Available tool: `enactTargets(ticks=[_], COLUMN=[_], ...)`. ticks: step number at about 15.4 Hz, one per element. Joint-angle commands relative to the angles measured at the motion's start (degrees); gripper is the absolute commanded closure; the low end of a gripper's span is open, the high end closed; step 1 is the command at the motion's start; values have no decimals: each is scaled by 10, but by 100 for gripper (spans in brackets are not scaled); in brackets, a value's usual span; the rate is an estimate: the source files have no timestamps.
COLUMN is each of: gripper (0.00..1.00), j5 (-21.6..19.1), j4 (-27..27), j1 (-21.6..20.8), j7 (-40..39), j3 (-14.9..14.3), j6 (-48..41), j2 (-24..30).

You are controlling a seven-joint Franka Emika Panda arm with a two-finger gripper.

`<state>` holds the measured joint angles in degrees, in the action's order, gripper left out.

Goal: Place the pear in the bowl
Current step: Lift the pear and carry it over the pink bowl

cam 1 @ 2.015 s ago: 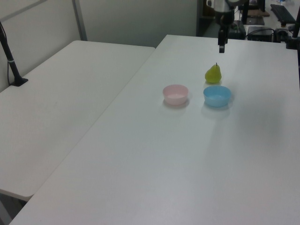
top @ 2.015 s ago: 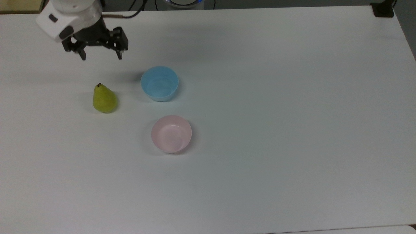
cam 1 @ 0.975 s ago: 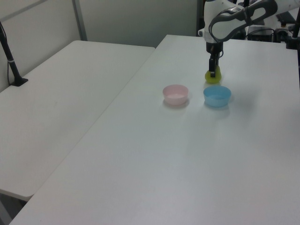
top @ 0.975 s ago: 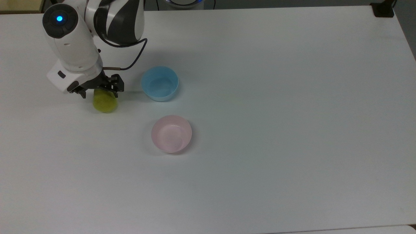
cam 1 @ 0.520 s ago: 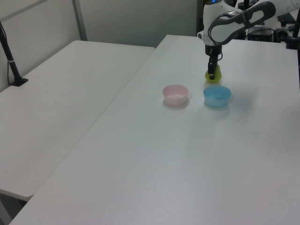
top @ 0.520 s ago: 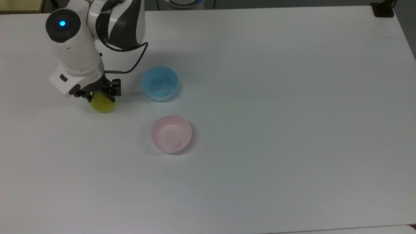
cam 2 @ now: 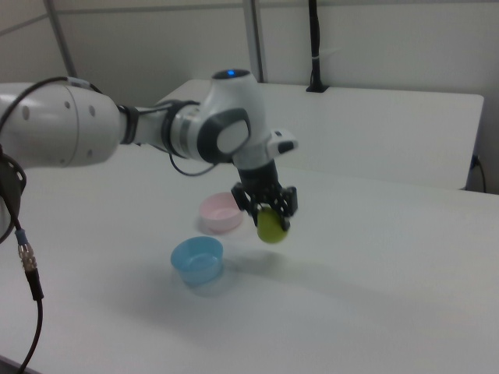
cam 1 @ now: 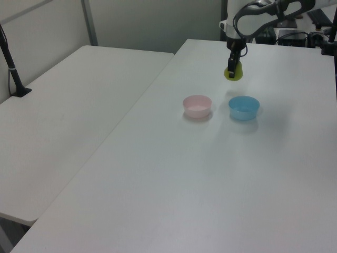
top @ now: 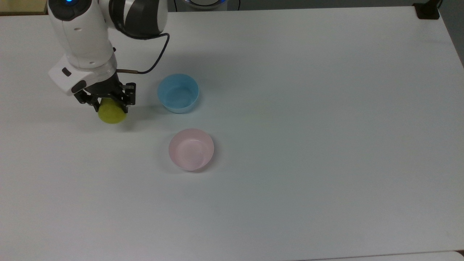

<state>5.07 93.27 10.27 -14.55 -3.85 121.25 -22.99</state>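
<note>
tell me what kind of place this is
Probably a robotics lab or office test space: a robot arm works over plain white tables, with partition walls behind and a black camera post clamped to the far table.

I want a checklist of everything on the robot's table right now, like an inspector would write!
Surface: white table, bare apart from the fruit job's things.
Job's things: pear lifted clear of the table in the end effector; pink bowl empty, upright.
Clutter: blue bowl, empty, beside the pink bowl.
Grippers: end effector shut on the pear, at the top view's left.
Cables: thin black cable looping from the wrist.
Surroundings: second white table alongside; black post on it.
</note>
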Motion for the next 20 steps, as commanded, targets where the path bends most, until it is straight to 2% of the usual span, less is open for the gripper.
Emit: enactTargets(ticks=[1, 6, 9, 10, 20], gripper=[58, 58, 58, 55, 55], j5=[-3, -5, -14, -15, -30], j4=[-39, -61, -60, -61, -56], j1=[-40, -95, -123, -129, -157], j7=[69, 139, 153, 154, 155], j3=[0, 0, 1, 1, 2], j6=[-37, -29, -26, -25, 104], j2=[8, 0, -2, -12, -65])
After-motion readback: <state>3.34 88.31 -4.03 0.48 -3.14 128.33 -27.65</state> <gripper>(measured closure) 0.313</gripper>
